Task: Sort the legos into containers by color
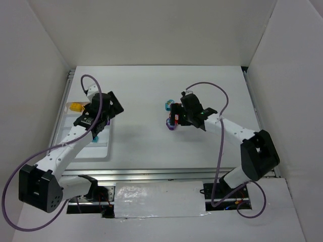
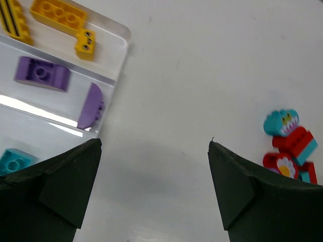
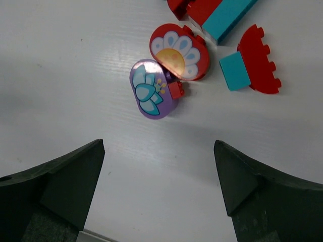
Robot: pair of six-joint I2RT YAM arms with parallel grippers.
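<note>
Tray [image 2: 114,58]: yellow bricks [image 2: 58,12] far row, purple bricks [image 2: 41,73] nxt, teal brick [image 2: 14,160] 3rd.

Materials and finishes: bricks, tray, table and arm fittings.
Legos [image 3: 179,50] of hard moulded plastic, smooth and semi-gloss, the purple rounded brick [image 3: 151,88] with a printed top showing a soft sheen; tray [image 2: 121,40] of translucent white plastic, glossy, its dividers catching bright glare; table [image 3: 65,65] white, matt, faintly streaked like painted grain; fingers [image 3: 65,186] of the right gripper [image 3: 159,142] dark, matt, slightly grainy plastic; arm shells [image 1: 63,151] smooth white plastic; cables [image 1: 220,151] in smooth purple sheathing; rail [image 1: 151,174] of bare silvery metal; front patch [image 1: 159,199] crinkled, shiny, foil-like.
</note>
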